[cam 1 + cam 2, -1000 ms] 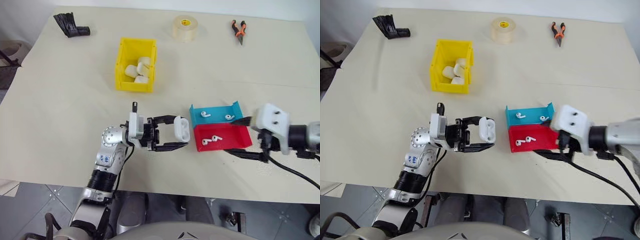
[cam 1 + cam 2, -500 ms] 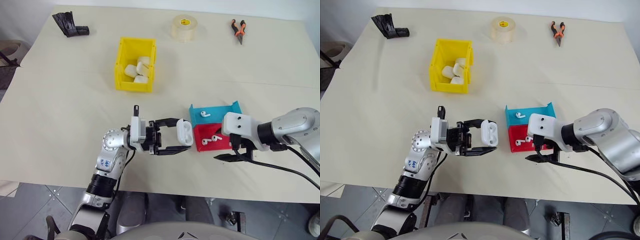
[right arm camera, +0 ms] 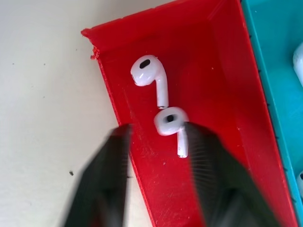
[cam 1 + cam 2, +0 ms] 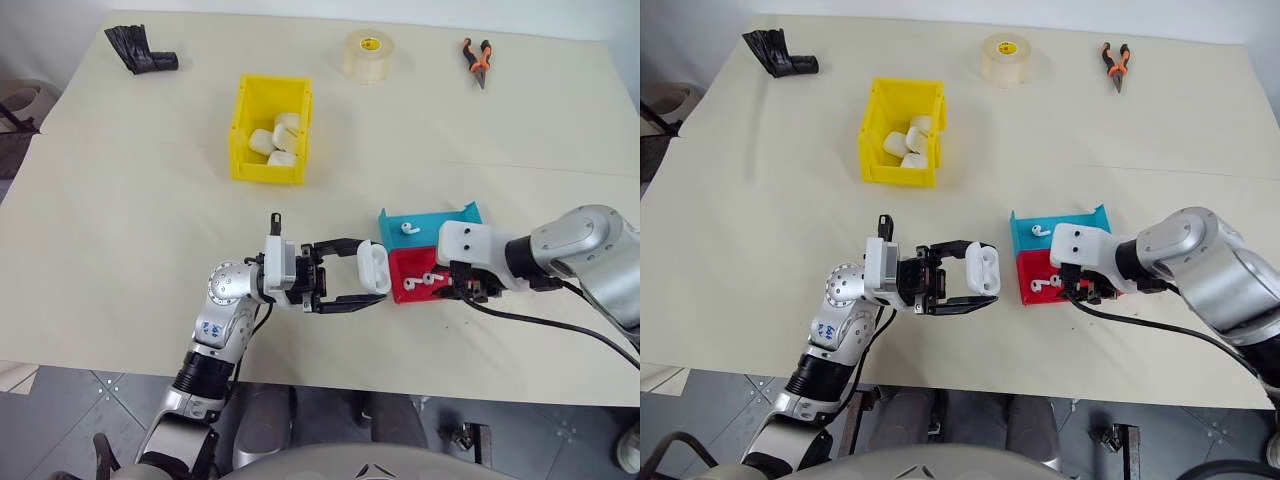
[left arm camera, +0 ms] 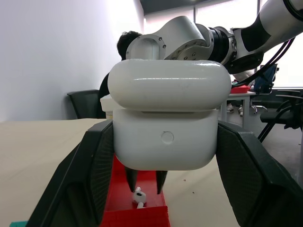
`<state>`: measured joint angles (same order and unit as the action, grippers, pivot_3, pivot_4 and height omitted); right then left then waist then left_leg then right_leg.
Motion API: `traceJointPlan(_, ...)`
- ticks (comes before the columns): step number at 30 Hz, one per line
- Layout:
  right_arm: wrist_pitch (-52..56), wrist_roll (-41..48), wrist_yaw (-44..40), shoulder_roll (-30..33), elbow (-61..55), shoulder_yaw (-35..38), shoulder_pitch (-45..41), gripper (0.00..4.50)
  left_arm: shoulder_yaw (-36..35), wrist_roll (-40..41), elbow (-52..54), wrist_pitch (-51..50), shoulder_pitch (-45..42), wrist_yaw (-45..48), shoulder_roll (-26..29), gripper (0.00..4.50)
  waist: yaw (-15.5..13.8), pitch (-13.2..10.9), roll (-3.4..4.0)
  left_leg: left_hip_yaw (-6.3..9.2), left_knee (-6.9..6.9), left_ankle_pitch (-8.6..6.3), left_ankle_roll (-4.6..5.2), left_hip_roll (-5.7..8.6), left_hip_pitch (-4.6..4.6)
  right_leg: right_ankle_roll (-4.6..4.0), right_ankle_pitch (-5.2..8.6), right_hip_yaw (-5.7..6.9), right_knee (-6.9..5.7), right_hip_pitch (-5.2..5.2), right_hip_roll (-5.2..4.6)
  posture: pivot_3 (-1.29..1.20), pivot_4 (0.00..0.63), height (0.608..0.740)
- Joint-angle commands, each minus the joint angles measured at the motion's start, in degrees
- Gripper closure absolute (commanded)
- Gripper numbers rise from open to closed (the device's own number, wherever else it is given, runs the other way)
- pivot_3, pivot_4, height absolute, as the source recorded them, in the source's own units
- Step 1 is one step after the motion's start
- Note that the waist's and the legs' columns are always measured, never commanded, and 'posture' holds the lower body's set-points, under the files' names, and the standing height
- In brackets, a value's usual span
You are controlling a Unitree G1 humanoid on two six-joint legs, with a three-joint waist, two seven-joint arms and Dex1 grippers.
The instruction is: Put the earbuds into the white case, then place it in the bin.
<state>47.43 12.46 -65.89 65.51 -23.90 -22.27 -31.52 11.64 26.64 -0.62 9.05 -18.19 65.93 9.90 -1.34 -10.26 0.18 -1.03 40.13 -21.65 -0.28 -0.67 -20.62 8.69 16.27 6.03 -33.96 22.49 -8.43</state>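
My left gripper (image 4: 370,272) is shut on the white case (image 4: 372,267), held above the table with its lid (image 5: 168,85) wide open. Just to its right lies a red tray (image 4: 403,263) with two earbuds (image 4: 430,279). My right gripper (image 4: 464,292) points down into this tray, open, its blurred fingers (image 3: 208,179) a narrow gap apart. One earbud (image 3: 169,120) lies by the fingertips, touching the inner finger; the other earbud (image 3: 149,71) lies just beyond. The tray's side wall runs between the fingers. The yellow bin (image 4: 268,172) stands further back on the left with several white cases (image 4: 278,140) inside.
A blue tray (image 4: 440,222) with more earbuds (image 4: 408,228) adjoins the red tray at the back. A tape roll (image 4: 368,55), orange-handled pliers (image 4: 478,60) and a black object (image 4: 142,52) lie along the far edge. The table's front edge runs close below both grippers.
My right gripper has swung left and down over the red tray, and its fingers have drawn closer together. The left gripper has kept still with the case.
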Motion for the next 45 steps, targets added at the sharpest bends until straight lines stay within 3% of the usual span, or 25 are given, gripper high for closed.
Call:
traceJointPlan(1,-0.6,-1.5,-0.6,-0.8,0.1,0.1,-1.2,2.92,0.3,0.2,2.5,-0.1,0.1,-0.5,-0.1,1.70,0.0,0.0,0.00,0.00,0.00,0.00,0.00,0.00,0.00,0.00,0.00,0.00,0.00,0.00,0.00,0.00,0.150,0.740)
traceJointPlan(24,-14.9,-11.0,-3.3,-2.9,4.9,-1.0,1.5,2.92,0.2,-0.1,2.2,0.5,0.6,-0.9,0.3,1.70,0.0,0.0,0.00,-0.02,0.00,0.00,0.00,0.00,0.00,0.00,0.00,0.00,0.00,0.00,0.00,0.00,0.150,0.740)
traceJointPlan(37,-16.2,-12.8,-4.3,-5.1,4.8,-0.7,2.5,2.92,0.0,-0.3,1.2,1.3,1.0,-0.6,0.4,1.70,0.2,0.0,0.00,-0.04,0.03,0.01,-0.01,-0.02,0.06,0.02,-0.01,-0.01,-0.03,-0.03,0.00,0.00,0.150,0.740)
traceJointPlan(42,-15.9,-12.9,-4.8,-5.9,4.1,-0.6,3.2,3.99,0.0,-0.3,0.8,1.6,0.9,-0.5,0.4,1.70,0.2,0.0,0.00,-0.04,0.03,0.01,-0.01,-0.02,0.06,0.02,-0.01,-0.01,-0.03,-0.03,0.00,0.00,0.150,0.740)
traceJointPlan(45,-15.5,-13.2,-4.5,-6.4,3.8,-0.2,3.5,3.99,0.0,-0.3,0.4,1.7,0.9,-0.4,0.4,1.70,0.1,0.0,0.00,-0.04,0.03,0.01,-0.01,-0.02,0.07,0.02,-0.01,-0.01,-0.03,-0.04,0.00,0.00,0.150,0.740)
